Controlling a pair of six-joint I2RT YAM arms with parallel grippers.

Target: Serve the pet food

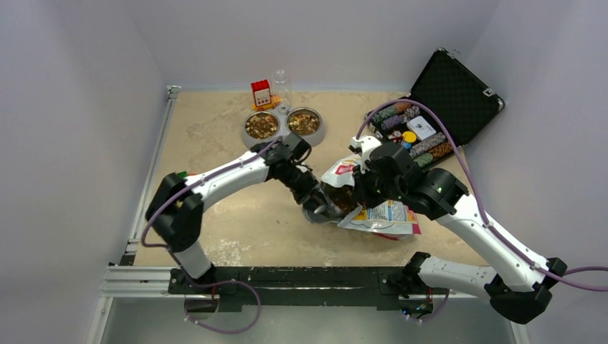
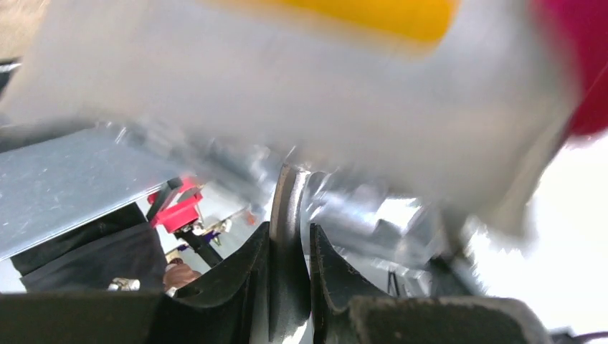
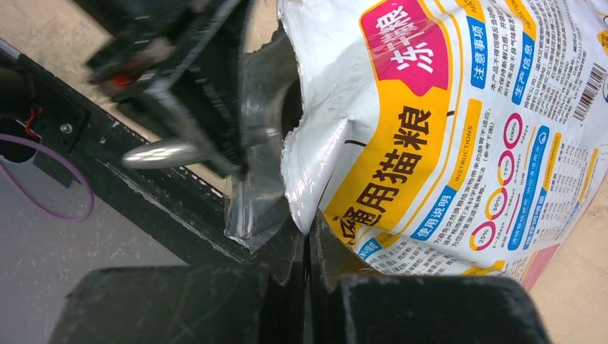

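Kibble, small brown dry pet food (image 1: 262, 126), fills two round metal bowls (image 1: 247, 133) at the far side in the top view, beyond the white-and-yellow printed bag (image 1: 383, 215) with its open end held up. Left wrist view: left gripper (image 2: 290, 229) clamps a shiny metal scoop handle (image 2: 285, 201) beside the bag. Right wrist view: right gripper (image 3: 308, 233) pinches the bag's open edge

Cased in white with black joints, left arm (image 1: 228, 174) and right arm (image 1: 479, 228) alike; trailed by purple cables (image 1: 584, 271); tipped with black fingers (image 3: 215, 301), seemingly scuffed.
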